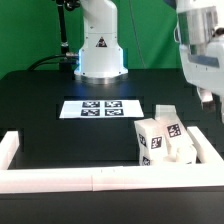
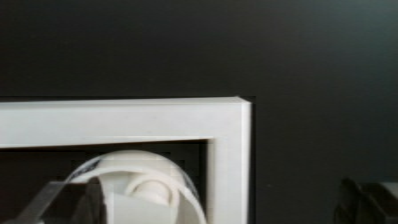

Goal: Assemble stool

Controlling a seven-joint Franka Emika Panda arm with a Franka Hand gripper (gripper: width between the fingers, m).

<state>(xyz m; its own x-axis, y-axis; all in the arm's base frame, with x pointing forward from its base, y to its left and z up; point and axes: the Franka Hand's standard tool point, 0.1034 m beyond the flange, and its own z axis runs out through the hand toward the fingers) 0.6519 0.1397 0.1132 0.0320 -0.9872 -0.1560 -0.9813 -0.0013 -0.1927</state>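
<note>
Chunky white stool legs [image 1: 160, 140] with black-and-white tags stand bunched together at the exterior view's front right, inside the white border rails. My gripper [image 1: 207, 98] hangs high above the table at the exterior view's right edge, behind and above the legs. In the wrist view a rounded white leg end [image 2: 134, 185] lies just inside the rail corner. The dark fingertips [image 2: 374, 203] show far apart at the frame's edge with nothing between them, so the gripper [image 2: 214, 210] is open and empty. The round seat disc is out of view.
White border rails [image 1: 60, 178] run along the front and right [image 1: 205, 145] of the black table; their corner [image 2: 228, 110] shows in the wrist view. The marker board [image 1: 100, 107] lies mid-table. The robot base [image 1: 100, 50] stands at the back.
</note>
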